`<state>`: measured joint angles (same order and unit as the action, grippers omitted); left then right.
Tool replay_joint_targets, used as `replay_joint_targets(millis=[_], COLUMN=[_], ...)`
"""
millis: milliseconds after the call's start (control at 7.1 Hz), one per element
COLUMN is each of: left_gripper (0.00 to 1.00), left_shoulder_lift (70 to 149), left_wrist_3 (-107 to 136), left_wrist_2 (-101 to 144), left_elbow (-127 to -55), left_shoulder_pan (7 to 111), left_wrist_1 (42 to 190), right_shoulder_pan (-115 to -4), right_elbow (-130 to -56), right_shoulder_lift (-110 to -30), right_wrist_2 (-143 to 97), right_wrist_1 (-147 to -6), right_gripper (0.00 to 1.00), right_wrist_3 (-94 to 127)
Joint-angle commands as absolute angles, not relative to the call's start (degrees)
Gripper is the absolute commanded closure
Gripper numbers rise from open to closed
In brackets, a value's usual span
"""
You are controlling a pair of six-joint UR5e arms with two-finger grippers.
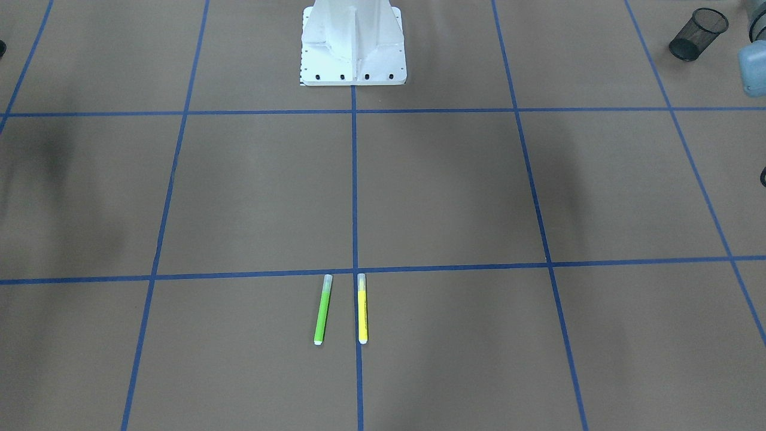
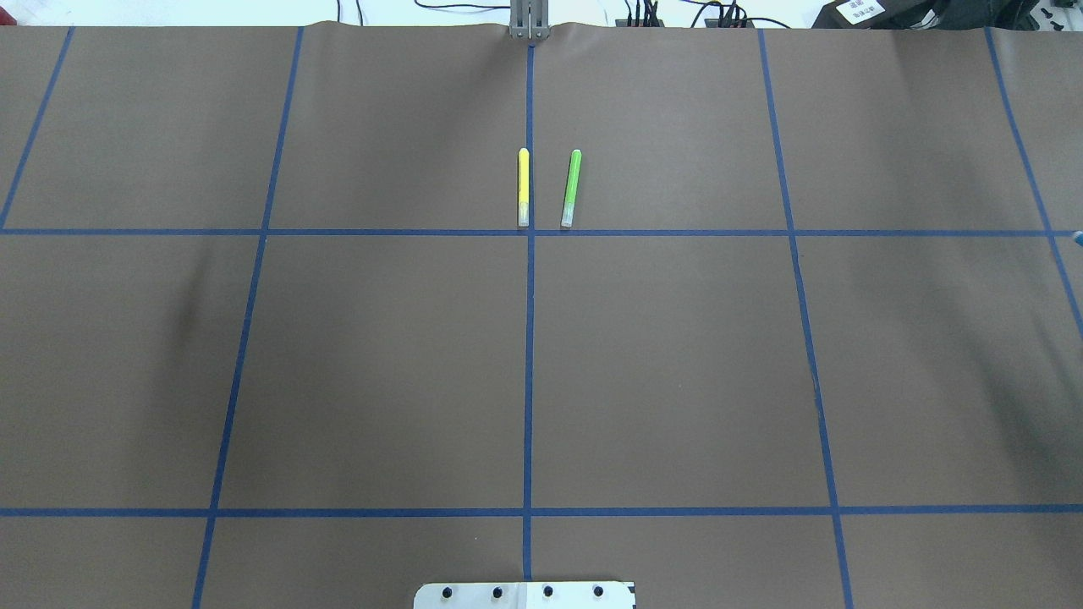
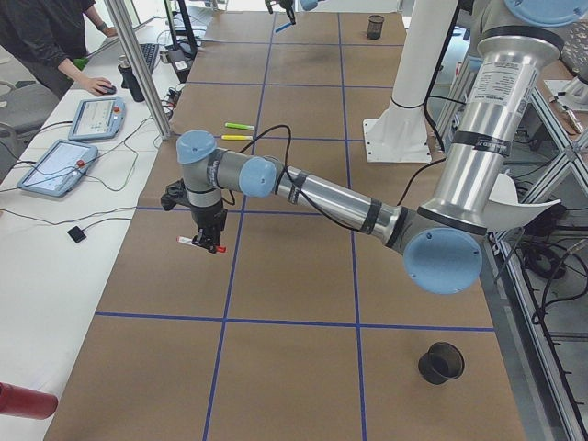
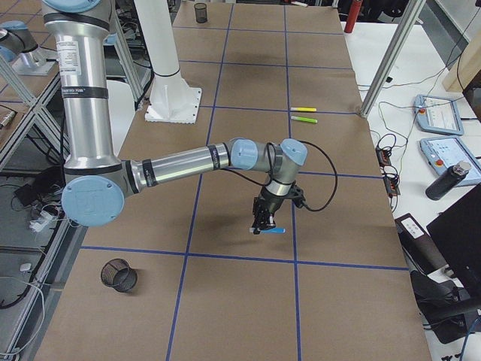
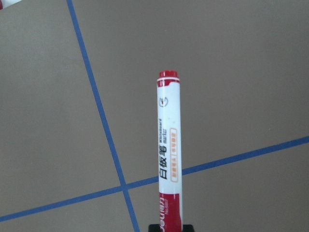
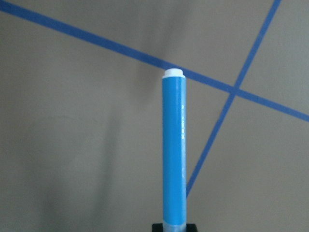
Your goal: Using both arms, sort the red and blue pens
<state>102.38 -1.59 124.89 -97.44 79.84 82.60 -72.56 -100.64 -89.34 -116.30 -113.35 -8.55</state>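
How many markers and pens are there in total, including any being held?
4. Green marker and yellow marker lie side by side on the table; the left pincer holds the red pen, the right pincer the blue pen. More may be hidden.

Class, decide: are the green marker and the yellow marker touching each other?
Apart. The overhead view shows the yellow marker and the green marker lying side by side, with bare brown table between them along their whole length.
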Motion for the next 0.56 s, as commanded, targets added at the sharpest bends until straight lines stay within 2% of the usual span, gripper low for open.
replay_joint_targets(millis=[0, 282, 422], left_gripper=[1.00, 1.00, 1.00], left_shoulder_lift=[97.5, 97.0, 97.0], left_wrist_3=[-1.8, -1.7, -1.8], left_wrist_2=[124.9, 124.9, 124.9], left_elbow=[-103.0, -104.7, -105.4], left_shoulder_pan=[80.0, 80.0, 80.0], left_wrist_1=[82.5, 82.4, 82.3], right_shoulder_pan=[-78.1, -83.0, -84.5], right_elbow=[-101.4, -103.2, -104.0], right_shoulder_lift=[-96.1, -103.9, -105.4], right_wrist_2=[-116.6, -116.6, -116.6], right_wrist_1=[-121.0, -125.0, -129.2], right_gripper=[1.00, 1.00, 1.00], right_wrist_3=[-18.1, -30.1, -33.7])
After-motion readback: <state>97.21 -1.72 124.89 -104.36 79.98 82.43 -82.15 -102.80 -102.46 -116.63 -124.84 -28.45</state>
